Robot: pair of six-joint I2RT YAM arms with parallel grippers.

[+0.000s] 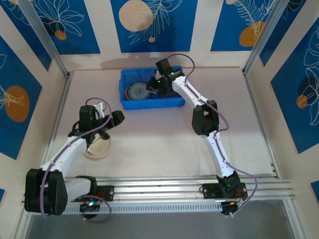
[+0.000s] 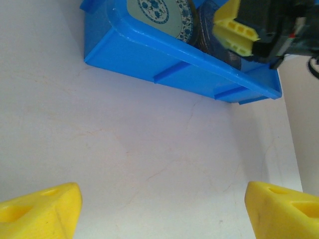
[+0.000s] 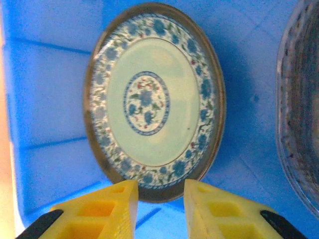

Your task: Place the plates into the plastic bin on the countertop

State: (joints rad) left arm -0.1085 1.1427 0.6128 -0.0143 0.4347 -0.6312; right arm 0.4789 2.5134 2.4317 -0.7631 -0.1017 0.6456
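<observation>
Top camera: fixed above and behind me, looking down over the whole countertop [image 1: 164, 144].
Left wrist: low, facing the outer wall of the blue bin [image 2: 149, 55].
Right wrist: close inside it, on the patterned plate [image 3: 149, 99].
Shared: blue bin, patterned plate.

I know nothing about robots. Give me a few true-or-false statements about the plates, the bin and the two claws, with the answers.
1. A blue-patterned plate lies in the blue bin. True.
2. The left claw is shut tight. False: its fingers stand wide apart, with nothing between them.
3. A cream plate sits on the counter under the left arm. True.
4. The right claw hangs over bare counter, far from the bin. False: it is over the bin, at the patterned plate's rim.
5. The bin holds just one dish. False: a clear dish lies beside the patterned plate.
</observation>
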